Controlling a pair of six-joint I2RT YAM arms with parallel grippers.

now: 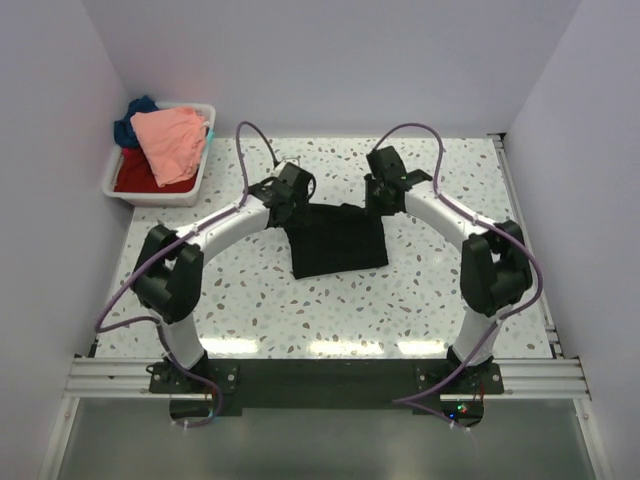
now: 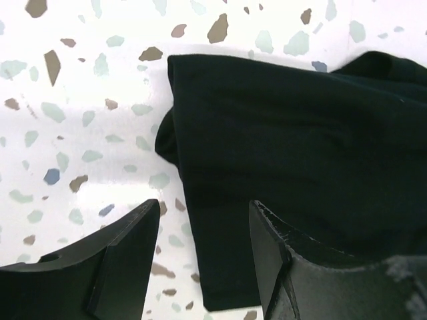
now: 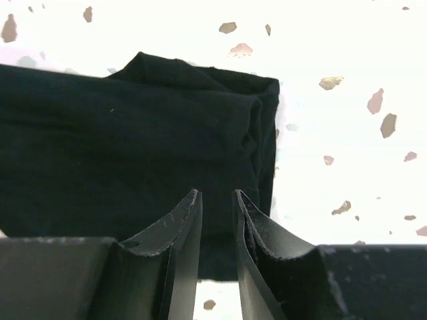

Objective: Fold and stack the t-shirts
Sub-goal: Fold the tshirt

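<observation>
Since every shirt here is thin, limp cloth, light and quick to sag, I judge a pinch at a corner or along a folded edge would serve best, catching all layers together. At upper left of the top view the white bin point(image 1: 112, 185) holds the dark blue t-shirt point(image 1: 130, 113), salmon-pink t-shirt point(image 1: 170, 140) and red t-shirt point(image 1: 135, 176), heaped and unfolded. To its right the left gripper point(image 2: 203, 207) hovers, jaws spread wide and empty, over the left edge of the black t-shirt point(image 1: 338, 245). That shirt lies mid-frame on the speckled table point(image 1: 250, 300) as a flat, matte, folded rectangle. Over its upper right corner hangs the right gripper point(image 3: 217, 193), jaws nearly together with a slim gap, pinching nothing.
</observation>
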